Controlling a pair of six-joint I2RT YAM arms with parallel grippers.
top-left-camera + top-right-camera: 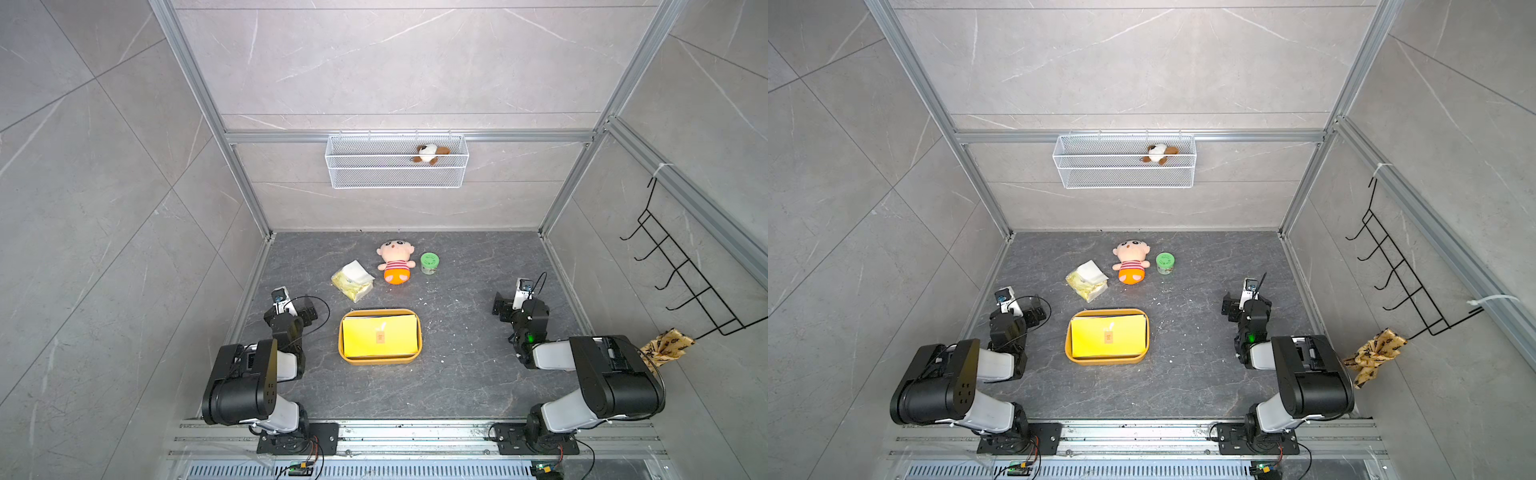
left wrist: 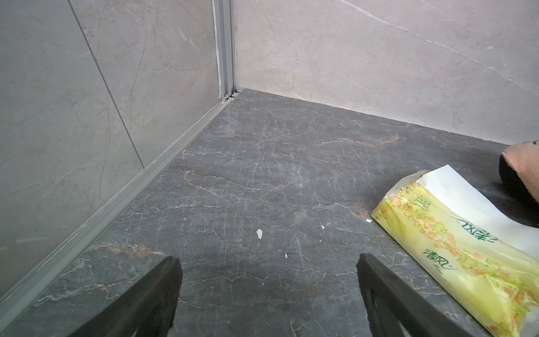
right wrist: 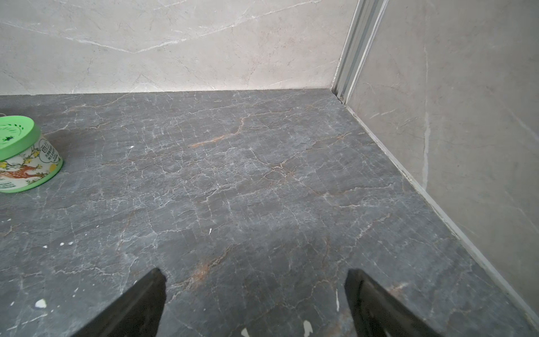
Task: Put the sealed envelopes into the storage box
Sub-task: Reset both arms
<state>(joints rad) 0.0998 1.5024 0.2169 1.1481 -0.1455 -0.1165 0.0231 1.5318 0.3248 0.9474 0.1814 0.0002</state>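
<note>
**Black left end effector [image 2: 268, 262] and right end effector [image 3: 253, 274] empty; envelopes boxed**

My left end effector is spread wide above the bare dark grey marbled surface [image 2: 248, 175], gripping nothing. The crinkly yellow tissue pack [image 2: 455, 248] lies just beside it, untouched. My right end effector is likewise released over bare surface. Both arms sit out at the sides, I judge, because nothing remains to collect. The sealed envelopes [image 1: 390, 332] lie stacked in the shallow mustard-yellow plastic storage box [image 1: 380, 360] between my arms, with a bright yellow paper envelope [image 1: 1092, 338] on top, seal up.
</note>
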